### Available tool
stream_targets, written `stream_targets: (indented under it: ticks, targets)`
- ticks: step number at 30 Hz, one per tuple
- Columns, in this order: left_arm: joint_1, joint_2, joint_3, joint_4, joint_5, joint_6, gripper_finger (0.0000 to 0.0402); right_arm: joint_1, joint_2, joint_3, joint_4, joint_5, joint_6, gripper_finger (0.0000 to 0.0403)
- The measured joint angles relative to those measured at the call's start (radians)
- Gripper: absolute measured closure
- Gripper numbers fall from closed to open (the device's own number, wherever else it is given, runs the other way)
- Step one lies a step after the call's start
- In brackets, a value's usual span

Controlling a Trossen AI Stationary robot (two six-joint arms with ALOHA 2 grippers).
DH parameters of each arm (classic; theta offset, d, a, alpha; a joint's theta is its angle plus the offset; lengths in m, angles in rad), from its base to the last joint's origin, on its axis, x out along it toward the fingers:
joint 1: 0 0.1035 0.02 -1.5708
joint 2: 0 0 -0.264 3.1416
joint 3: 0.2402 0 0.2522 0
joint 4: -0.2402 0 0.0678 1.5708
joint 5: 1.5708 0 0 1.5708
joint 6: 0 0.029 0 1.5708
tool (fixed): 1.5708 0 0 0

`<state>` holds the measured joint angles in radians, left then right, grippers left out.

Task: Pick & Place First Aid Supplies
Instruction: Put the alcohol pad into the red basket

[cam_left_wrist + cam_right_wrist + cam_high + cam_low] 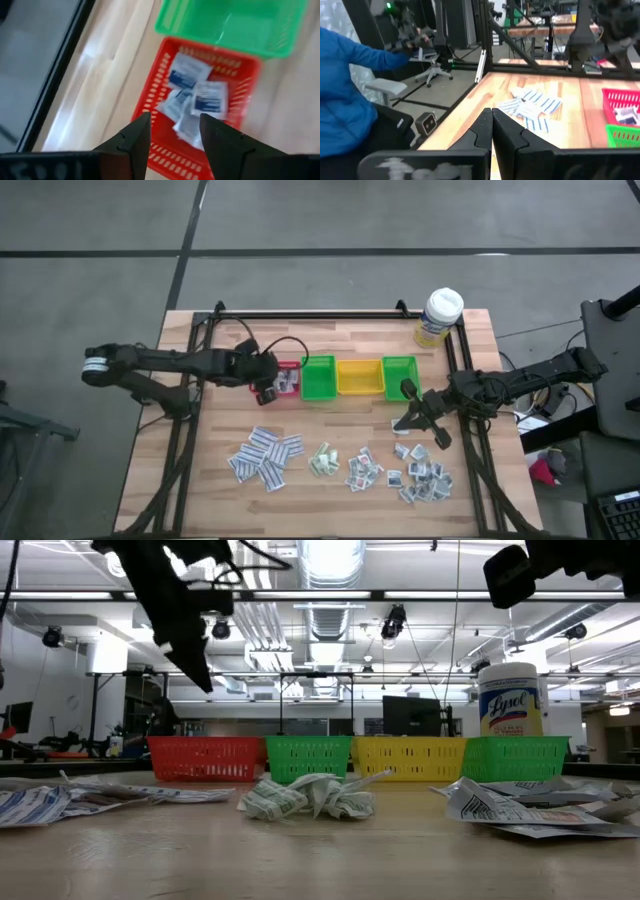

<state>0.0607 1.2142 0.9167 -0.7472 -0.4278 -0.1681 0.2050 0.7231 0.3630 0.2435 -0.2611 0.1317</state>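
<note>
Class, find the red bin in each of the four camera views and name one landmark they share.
High view: red bin, left end of the bin row, under the left gripper.
Low view: leftmost bin.
Left wrist view: centre, packets inside.
Right wrist view: right edge.
Shared landmark: adjacent green bin.

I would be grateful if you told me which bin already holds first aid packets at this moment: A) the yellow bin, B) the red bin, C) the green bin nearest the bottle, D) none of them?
B: the left wrist view shows several white packets with blue print lying inside the red bin, with the open left claw above it, while the yellow bin looks bare from above.
</note>
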Motion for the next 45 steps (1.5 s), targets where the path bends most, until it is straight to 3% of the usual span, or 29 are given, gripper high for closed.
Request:
stream_targets:
  ticks: [14, 27, 38, 45]
  targets:
    - [-0.181, -0.319, -0.216, 0.243, 0.000, -0.048, 0.0232, 0.022, 0.036, 0.049, -0.170, 0.012, 0.107, 0.0394]
    - [-0.233, -0.531, -0.500, 0.541, 0.001, -0.067, 0.0231, 0.114, 0.261, 0.250, -0.539, 0.202, 0.210, 0.0394]
    - [-0.248, -0.671, -0.596, 0.590, 0.025, -0.053, 0.0232, 0.116, 0.436, 0.425, -0.836, 0.238, 0.322, 0.0394]
    - [-0.266, -0.732, -0.639, 0.652, 0.027, 0.001, 0.0231, 0.116, 0.490, 0.434, -0.949, 0.238, 0.416, 0.0394]
